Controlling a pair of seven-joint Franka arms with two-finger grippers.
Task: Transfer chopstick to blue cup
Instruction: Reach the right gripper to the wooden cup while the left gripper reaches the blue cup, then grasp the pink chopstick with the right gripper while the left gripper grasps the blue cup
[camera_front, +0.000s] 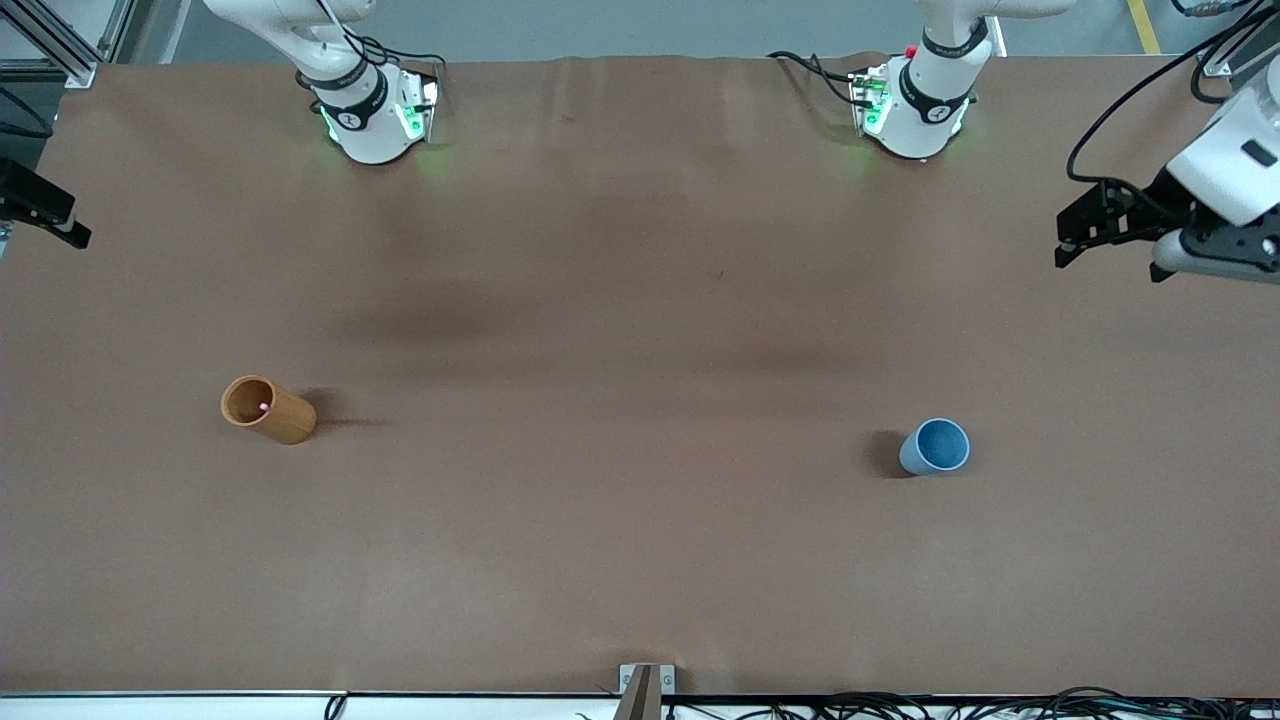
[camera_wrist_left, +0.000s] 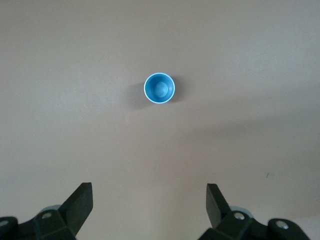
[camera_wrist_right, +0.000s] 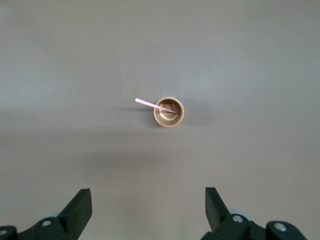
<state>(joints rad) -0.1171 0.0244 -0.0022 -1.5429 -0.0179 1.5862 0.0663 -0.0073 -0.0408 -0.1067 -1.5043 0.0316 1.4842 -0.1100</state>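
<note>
Hovering high over opposite table ends, left gripper (camera_wrist_left: 149, 207) spread above blue cup (camera_wrist_left: 159, 88), right gripper (camera_wrist_right: 148, 210) spread above chopstick (camera_wrist_right: 152, 105)

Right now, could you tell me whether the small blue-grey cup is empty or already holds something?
Empty. The small blue-grey cup shows only its bare blue bottom; the thin pink chopstick stands in the orange-brown wooden cup.

Pale pink chopstick (camera_wrist_right: 150, 105), orange-brown wooden cup (camera_front: 268, 409), blue cup (camera_front: 935, 447) — all on plain brown table (camera_front: 640, 300).
</note>
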